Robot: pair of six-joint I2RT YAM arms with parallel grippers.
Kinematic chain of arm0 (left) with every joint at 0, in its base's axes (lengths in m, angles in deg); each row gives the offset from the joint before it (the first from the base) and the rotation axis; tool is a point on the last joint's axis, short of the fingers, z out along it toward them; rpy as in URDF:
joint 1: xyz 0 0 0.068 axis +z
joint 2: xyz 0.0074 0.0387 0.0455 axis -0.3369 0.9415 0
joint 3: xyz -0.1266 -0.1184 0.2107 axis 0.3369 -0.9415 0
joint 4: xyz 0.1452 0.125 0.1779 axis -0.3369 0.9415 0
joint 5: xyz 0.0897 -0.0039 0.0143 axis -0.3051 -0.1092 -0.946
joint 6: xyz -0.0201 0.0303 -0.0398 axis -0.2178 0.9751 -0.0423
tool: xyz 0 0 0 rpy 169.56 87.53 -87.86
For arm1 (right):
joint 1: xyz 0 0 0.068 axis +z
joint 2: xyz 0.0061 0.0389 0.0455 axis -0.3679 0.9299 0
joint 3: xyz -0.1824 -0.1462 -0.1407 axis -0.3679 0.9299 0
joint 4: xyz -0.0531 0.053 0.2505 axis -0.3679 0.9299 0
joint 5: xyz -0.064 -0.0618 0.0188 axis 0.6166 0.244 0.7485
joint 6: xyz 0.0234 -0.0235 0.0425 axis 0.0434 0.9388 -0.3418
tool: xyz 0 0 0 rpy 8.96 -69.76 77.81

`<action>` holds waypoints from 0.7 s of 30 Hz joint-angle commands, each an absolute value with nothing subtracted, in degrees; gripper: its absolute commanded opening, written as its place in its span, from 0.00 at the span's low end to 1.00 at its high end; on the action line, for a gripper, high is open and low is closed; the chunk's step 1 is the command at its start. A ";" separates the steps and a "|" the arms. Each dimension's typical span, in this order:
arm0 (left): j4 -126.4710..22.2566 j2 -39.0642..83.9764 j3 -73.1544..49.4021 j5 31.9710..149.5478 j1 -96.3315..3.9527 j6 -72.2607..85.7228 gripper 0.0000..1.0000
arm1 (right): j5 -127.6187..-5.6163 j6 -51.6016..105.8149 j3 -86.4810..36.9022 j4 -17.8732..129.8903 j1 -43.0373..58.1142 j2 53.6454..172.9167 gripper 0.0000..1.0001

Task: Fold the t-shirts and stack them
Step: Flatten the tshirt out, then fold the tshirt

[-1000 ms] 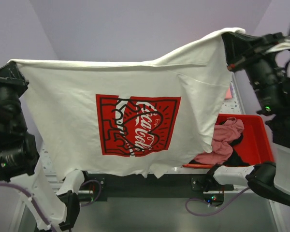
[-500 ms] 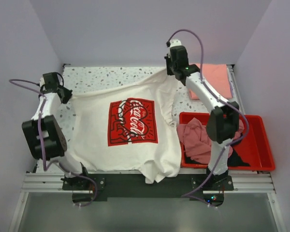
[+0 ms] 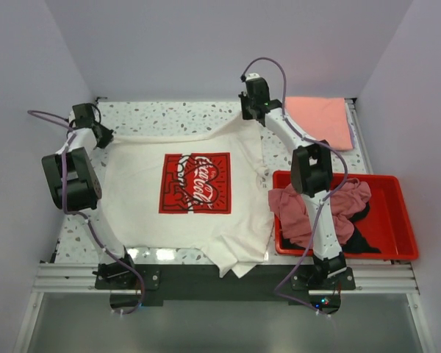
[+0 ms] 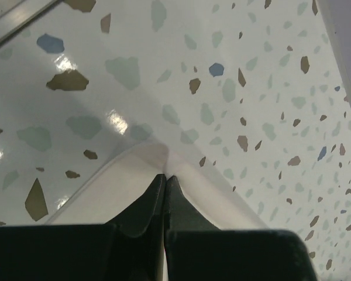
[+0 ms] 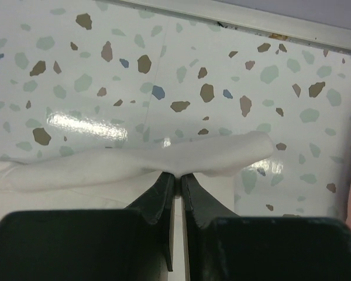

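The white t-shirt (image 3: 140,184) with the square red Coca-Cola print (image 3: 195,184) lies spread on the speckled table, its near hem hanging over the front edge. My left gripper (image 3: 103,134) is shut on its far left corner (image 4: 146,161) low over the table. My right gripper (image 3: 251,114) is shut on its far right edge (image 5: 164,161), which bunches in front of the fingertips. A salmon-pink t-shirt (image 3: 320,121) lies folded flat at the far right. A dusty-pink t-shirt (image 3: 298,209) and a black one (image 3: 360,239) lie crumpled in the red bin (image 3: 400,235).
The red bin stands at the right front, touching the white shirt's right side. Purple walls close in on the left, back and right. The metal rail (image 3: 220,276) with the arm bases runs along the front edge.
The white shirt, held up high a second ago, has been lowered and laid flat on the table. Both grippers moved down and toward the far edge.
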State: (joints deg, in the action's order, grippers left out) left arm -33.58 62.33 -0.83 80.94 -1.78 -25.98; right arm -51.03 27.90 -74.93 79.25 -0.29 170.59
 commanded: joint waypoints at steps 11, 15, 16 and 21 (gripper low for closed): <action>-33.75 72.99 15.26 79.16 -1.85 -21.68 0.00 | -51.15 35.92 -85.91 63.87 -1.64 177.65 0.09; -34.10 76.59 20.09 79.95 -1.85 -21.15 0.00 | -52.99 37.61 -88.72 59.55 -2.08 181.61 0.09; -34.10 77.73 20.89 79.95 -1.85 -21.15 0.00 | -53.70 37.61 -88.73 58.50 -2.16 182.66 0.10; -33.83 79.76 23.97 80.39 -1.85 -20.54 0.00 | -55.55 37.35 -89.26 56.73 -2.34 184.08 0.10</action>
State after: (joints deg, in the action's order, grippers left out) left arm -32.68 79.27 20.25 80.39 -1.78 -22.42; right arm -54.05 36.01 -86.14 62.66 -1.82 185.58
